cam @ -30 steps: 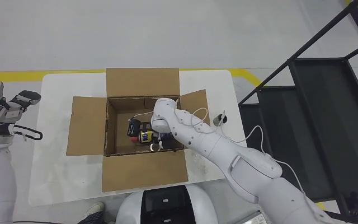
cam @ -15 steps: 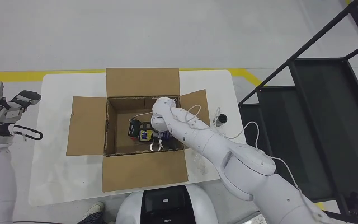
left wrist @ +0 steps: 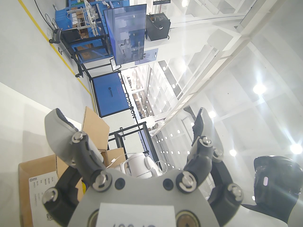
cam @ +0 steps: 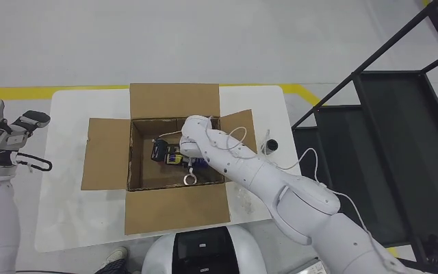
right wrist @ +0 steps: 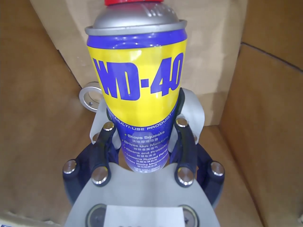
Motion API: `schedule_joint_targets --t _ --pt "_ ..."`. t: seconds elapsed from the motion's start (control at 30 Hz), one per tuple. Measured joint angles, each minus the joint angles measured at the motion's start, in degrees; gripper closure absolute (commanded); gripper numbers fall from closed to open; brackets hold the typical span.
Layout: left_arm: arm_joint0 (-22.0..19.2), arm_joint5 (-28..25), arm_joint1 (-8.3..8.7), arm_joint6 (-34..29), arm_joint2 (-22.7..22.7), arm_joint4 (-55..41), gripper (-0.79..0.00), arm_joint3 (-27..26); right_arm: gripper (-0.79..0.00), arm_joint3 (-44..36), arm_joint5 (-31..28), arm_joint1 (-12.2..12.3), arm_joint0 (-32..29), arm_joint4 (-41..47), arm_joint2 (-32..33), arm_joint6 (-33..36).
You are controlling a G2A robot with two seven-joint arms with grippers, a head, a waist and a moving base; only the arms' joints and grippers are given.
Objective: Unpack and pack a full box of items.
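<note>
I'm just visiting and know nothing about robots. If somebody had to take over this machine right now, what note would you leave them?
Right gripper: shut on the spray can, inside the open cardboard box on the white table.
Left gripper: open, holding nothing, beside the table's edge, away from the box.
Also in the box: a metal ring on the floor beside the can.
Done: the can is gripped but not yet out of the box.
Left: lift the can out, probably fetch the ring next, then pack both back.
</note>
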Motion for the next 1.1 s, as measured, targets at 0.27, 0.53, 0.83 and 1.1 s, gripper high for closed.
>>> schedule_joint_targets --t 0.27,0.53,0.83,1.1 --pt "0.0 0.0 0.0 0.0 0.0 0.0 -0.785 0.0 0.0 -30.1 -2.1 8.7 -13.5 -6.7 12.6 6.7" --pt "0.0 0.0 0.0 0.0 0.0 0.0 -0.785 0.0 0.0 -53.6 -11.3 15.4 -30.8 -10.5 29.6 -5.5" --pt "0.0 0.0 0.0 0.0 0.0 0.0 -0.785 0.0 0.0 -57.3 -17.5 16.6 -35.3 -11.0 33.9 -16.3" --pt "0.0 0.0 0.0 0.0 0.0 0.0 -0.785 0.0 0.0 -57.3 -17.6 16.6 -35.3 -11.0 33.9 -16.4"
